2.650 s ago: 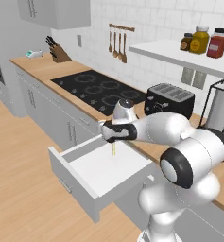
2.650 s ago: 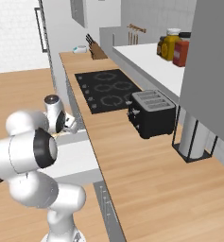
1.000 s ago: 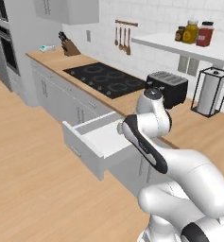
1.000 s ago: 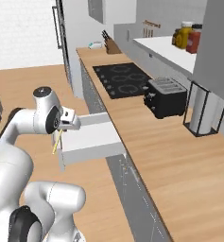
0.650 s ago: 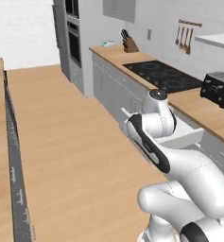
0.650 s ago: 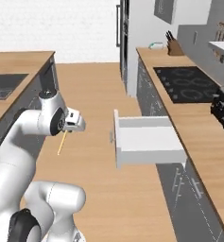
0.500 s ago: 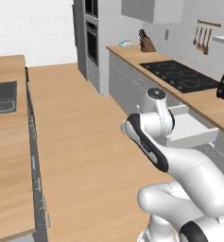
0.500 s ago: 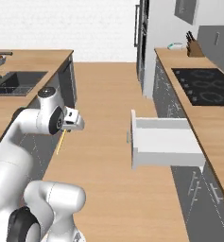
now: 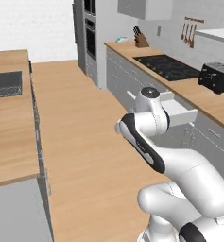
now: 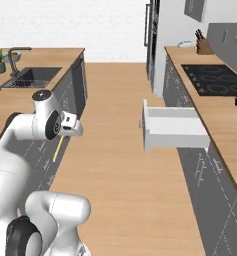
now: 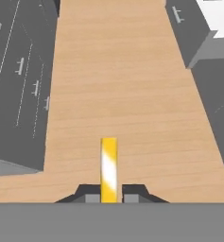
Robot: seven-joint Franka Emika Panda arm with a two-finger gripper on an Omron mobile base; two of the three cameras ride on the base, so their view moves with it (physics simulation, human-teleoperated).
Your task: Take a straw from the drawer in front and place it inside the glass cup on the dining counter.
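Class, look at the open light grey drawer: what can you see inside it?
The open light grey drawer shows a bare white inside in the right base view; its front wall hides the nearest strip of the floor.

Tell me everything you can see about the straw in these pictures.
The straw is a thin, straight stick, yellow with a slanting white stripe, smooth like plastic. The gripper is shut on it, a dark fingertip pressing on each side. In the right base view the straw hangs down from the gripper, slightly slanted, in the air above the wooden floor, beside the dining counter and away from the open drawer. Nothing else touches it.
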